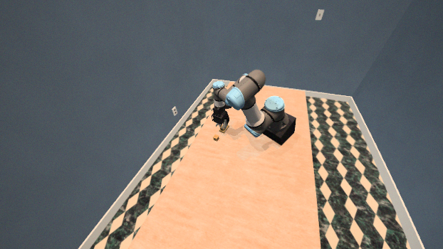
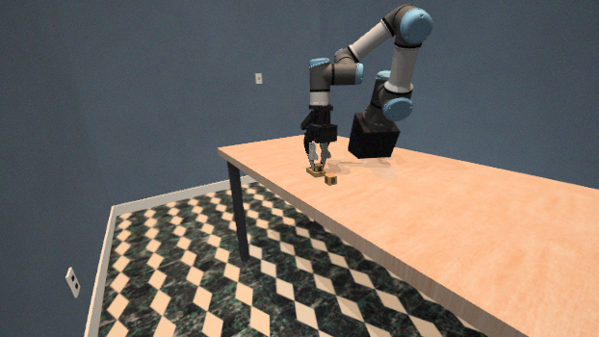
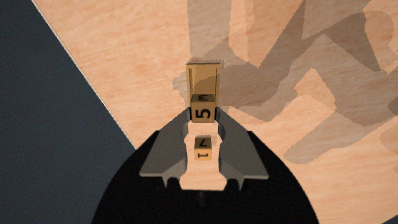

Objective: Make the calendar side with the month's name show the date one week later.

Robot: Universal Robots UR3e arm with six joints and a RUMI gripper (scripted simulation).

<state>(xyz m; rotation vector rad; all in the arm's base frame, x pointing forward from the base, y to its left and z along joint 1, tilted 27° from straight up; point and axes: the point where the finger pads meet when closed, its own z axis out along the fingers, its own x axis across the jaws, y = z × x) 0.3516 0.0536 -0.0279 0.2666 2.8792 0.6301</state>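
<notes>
The tray (image 1: 222, 131) (image 2: 310, 171) (image 3: 203, 75) stands on the table, with its far half bare in the wrist view. My gripper (image 1: 223, 125) (image 2: 318, 167) (image 3: 203, 108) is shut on a wooden cube (image 3: 202, 116) at the tray's near end. Its top shows a 5 turned sideways; a darker side shows part of another mark. I cannot tell whether it touches the tray floor. The other cube (image 1: 216, 137) (image 2: 330, 179) (image 3: 203, 151) lies on the table outside the tray, with a sideways 1 on top and what looks like a 7 on a side. The month side is not readable.
The table edge (image 3: 85, 74) runs close by on the left in the wrist view. The arm's black base block (image 1: 281, 129) (image 2: 373, 140) stands farther back on the table (image 1: 249, 199) (image 2: 457, 207). Arm shadows fall beside the tray.
</notes>
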